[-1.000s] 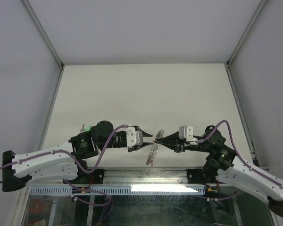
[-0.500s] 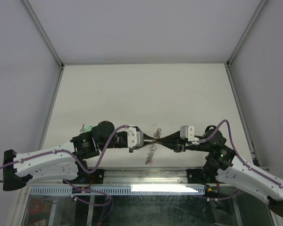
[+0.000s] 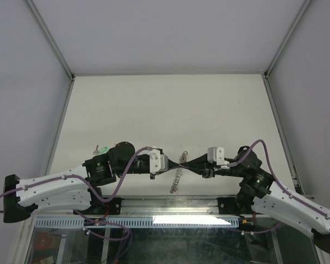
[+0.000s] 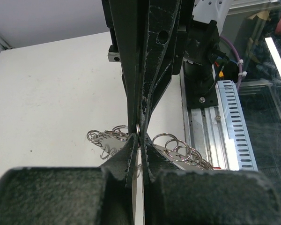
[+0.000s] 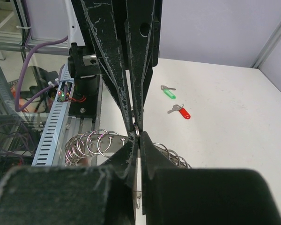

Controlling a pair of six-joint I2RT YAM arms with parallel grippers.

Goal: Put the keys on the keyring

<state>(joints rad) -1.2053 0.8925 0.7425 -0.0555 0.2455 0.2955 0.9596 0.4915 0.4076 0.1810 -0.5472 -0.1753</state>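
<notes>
My two grippers meet tip to tip above the near part of the table. The left gripper (image 3: 177, 161) (image 4: 139, 139) is shut on the keyring's rim, and so is the right gripper (image 3: 185, 162) (image 5: 137, 139). The keyring (image 3: 177, 177) (image 4: 178, 146) (image 5: 96, 142) is a flat grey metal ring fringed with small silver loops, and it hangs below the joined tips. Two of the keys lie on the table beyond the left arm: a green-headed key (image 5: 168, 93) (image 3: 102, 149) and a red-headed key (image 5: 183, 113). In the top view the left arm hides the red one.
A perforated metal rail (image 3: 154, 220) runs along the table's near edge by the arm bases. The left arm's base and cables (image 5: 79, 79) stand close behind the ring. White walls (image 3: 165, 33) enclose the table on three sides.
The left gripper's jaws have closed on the keyring opposite the right gripper. The joined tips and the hanging ring have stayed about in place.
</notes>
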